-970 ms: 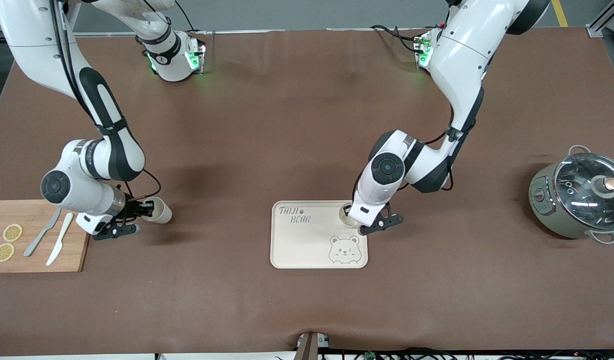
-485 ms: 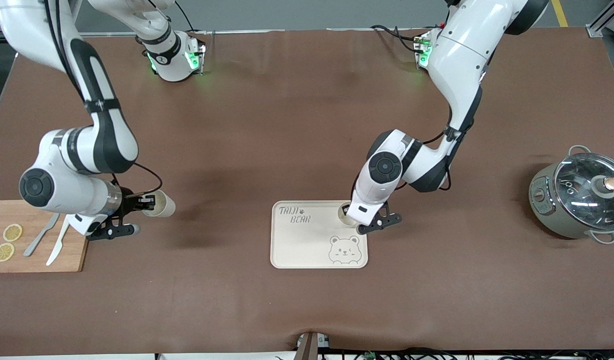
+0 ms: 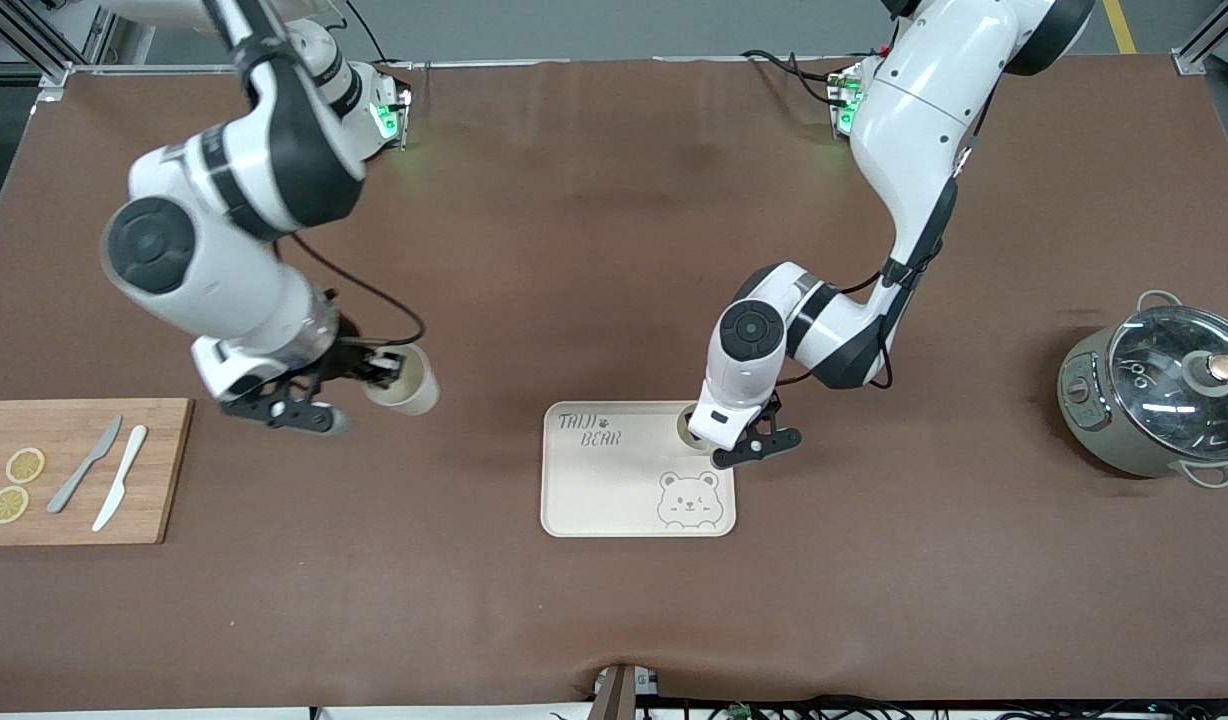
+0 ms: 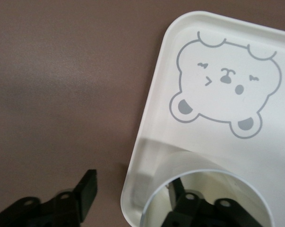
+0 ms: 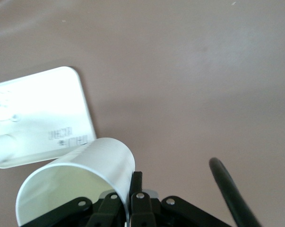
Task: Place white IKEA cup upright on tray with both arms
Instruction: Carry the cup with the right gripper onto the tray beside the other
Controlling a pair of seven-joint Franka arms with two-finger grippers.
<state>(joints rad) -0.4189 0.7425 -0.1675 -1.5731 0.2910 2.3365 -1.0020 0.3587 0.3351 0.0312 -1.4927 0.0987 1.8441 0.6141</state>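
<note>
The cream tray with the grey bear drawing lies mid-table. One white cup stands upright in the tray's corner toward the left arm's end. My left gripper is low over that corner and open, with the cup's wall between its jaws: one finger inside the cup, one finger outside the tray. My right gripper is shut on the wall of a second white cup, held tilted in the air over bare table between the board and the tray. That cup and the tray show in the right wrist view.
A wooden cutting board with two knives and lemon slices lies at the right arm's end. A grey pot with a glass lid stands at the left arm's end.
My right arm has lifted its cup from beside the cutting board and carried it toward the tray. My left gripper has stayed at the cup on the tray, shifting only slightly.
</note>
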